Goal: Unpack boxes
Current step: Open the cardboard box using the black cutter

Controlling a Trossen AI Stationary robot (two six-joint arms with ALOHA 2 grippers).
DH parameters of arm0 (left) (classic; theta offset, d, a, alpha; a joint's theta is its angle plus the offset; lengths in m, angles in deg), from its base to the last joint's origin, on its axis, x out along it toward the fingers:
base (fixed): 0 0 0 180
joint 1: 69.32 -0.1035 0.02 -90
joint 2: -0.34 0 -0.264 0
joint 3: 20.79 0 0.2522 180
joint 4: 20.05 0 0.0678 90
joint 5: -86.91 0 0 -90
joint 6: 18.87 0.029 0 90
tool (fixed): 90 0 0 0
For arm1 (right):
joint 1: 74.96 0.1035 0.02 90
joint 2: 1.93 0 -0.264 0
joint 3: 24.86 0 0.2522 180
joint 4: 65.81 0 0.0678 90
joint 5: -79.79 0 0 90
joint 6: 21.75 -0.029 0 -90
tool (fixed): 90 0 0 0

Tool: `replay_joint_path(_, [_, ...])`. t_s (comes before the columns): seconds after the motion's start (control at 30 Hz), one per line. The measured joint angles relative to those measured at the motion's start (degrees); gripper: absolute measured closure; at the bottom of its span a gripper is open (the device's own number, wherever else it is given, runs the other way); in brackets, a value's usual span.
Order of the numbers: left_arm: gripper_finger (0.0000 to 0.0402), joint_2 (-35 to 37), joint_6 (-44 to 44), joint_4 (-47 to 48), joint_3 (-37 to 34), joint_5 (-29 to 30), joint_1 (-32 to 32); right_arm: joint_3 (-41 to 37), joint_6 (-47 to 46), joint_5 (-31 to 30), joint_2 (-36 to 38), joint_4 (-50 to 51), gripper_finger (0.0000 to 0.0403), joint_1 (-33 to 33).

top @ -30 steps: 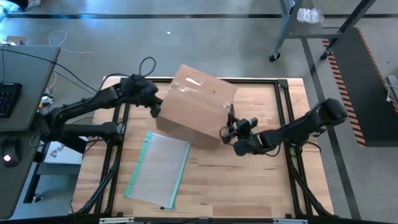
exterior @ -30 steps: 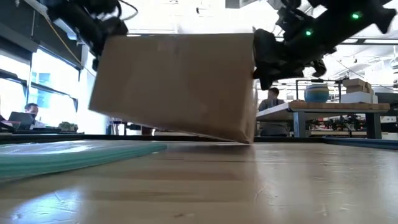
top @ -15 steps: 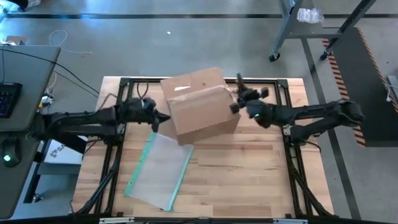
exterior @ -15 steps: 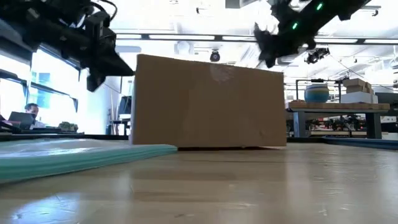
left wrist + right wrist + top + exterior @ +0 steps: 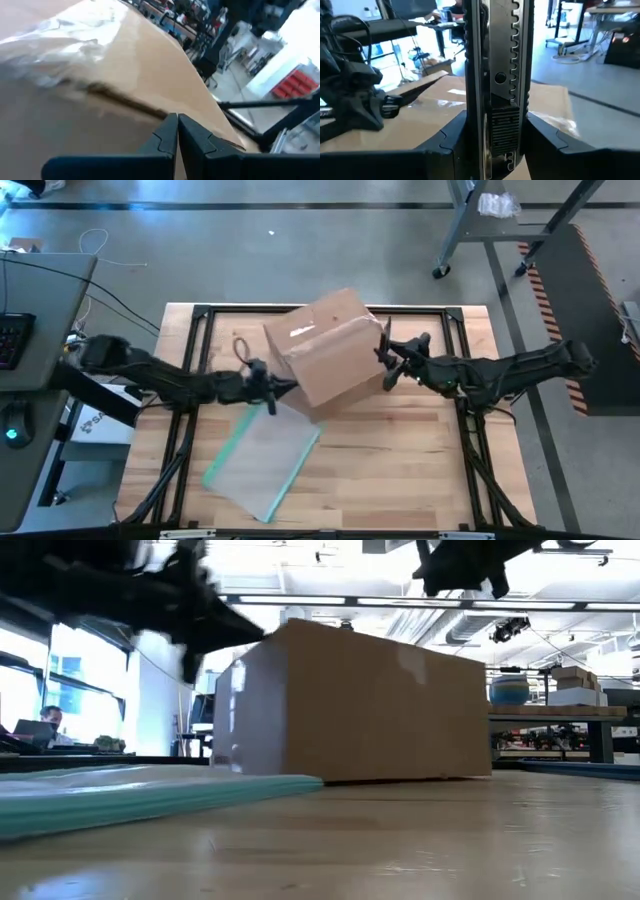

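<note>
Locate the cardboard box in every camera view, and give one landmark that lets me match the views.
High view: cardboard box at table centre, toward the far edge, between both arms.
Low view: box fills the middle, resting on the table.
Left wrist view: box fills most of the picture, beyond the shut left gripper.
Right wrist view: box top behind the utility knife held in the right gripper.
Shared landmark: the shiny clear tape on the box.

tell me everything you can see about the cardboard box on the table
The cardboard box is plain brown corrugated board, closed, with glossy clear tape along its top seam. It sits flat on the wooden table, turned at an angle to the table's edges. The shut left gripper is at its left side, near the top edge; the right gripper, holding a utility knife, is at its right side. A clear pouch lies beside it.
</note>
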Motion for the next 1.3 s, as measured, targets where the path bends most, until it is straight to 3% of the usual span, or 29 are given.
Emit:
replay_joint_path(0.17, [0.0401, -10.78, 5.07, 0.55, 12.01, -8.64, 1.80, 1.21, -2.42, 2.86, -0.92, 2.26, 0.0277, -4.95])
replay_joint_path(0.3, [0.0401, -10.41, 6.06, 5.55, 19.97, -18.55, 1.87, 1.53, -4.35, 8.95, -2.00, 2.61, 0.0277, -11.84])
replay_joint_path(0.4, [0.0401, -7.10, 9.32, 18.24, 24.80, -20.21, 1.80, 1.55, -4.45, 15.15, -4.17, 1.89, 0.0277, -17.65])
replay_joint_path(0.5, [0.0401, -2.19, 15.08, 37.64, 29.56, -13.20, 1.28, 3.70, -2.00, 20.77, -7.54, 2.98, 0.0277, -22.62])
replay_joint_path(0.6, [0.0401, 2.22, 19.09, 57.30, 33.12, 2.44, 0.58, 9.33, 0.27, 25.19, -12.10, 6.85, 0.0277, -26.65])
replay_joint_path(0.67, [0.0401, 4.71, 20.17, 65.83, 34.35, 13.34, -0.31, 13.68, 2.00, 27.66, -15.97, 12.27, 0.0277, -28.82])
replay_joint_path(0.73, [0.0401, 6.97, 20.83, 72.58, 34.39, 20.56, -2.46, 18.46, 3.60, 29.50, -20.21, 17.95, 0.0277, -30.49])
replay_joint_path(0.8, [0.0401, 8.30, 21.20, 76.49, 34.06, 21.05, -6.40, 22.63, 4.95, 30.71, -24.48, 23.66, 0.0277, -31.43])
replay_joint_path(0.97, [0.0401, 8.82, 23.90, 78.24, 29.78, 10.23, -18.42, 28.83, 7.31, 30.76, -33.00, 30.52, 0.0277, -32.15])
replay_joint_path(1.03, [0.0401, 8.77, 25.27, 78.00, 28.17, 9.02, -21.84, 29.95, 7.85, 30.41, -34.70, 31.71, 0.0277, -32.13])
replay_joint_path(1.17, [0.0402, 8.89, 27.55, 77.88, 26.20, 9.32, -26.21, 32.09, 8.78, 26.30, -34.08, 33.94, 0.0277, -29.79])
replay_joint_path(1.3, [0.0401, 8.98, 31.93, 75.78, 24.83, 7.49, -29.80, 33.99, 8.06, 22.01, -28.78, 36.92, 0.0277, -24.29])
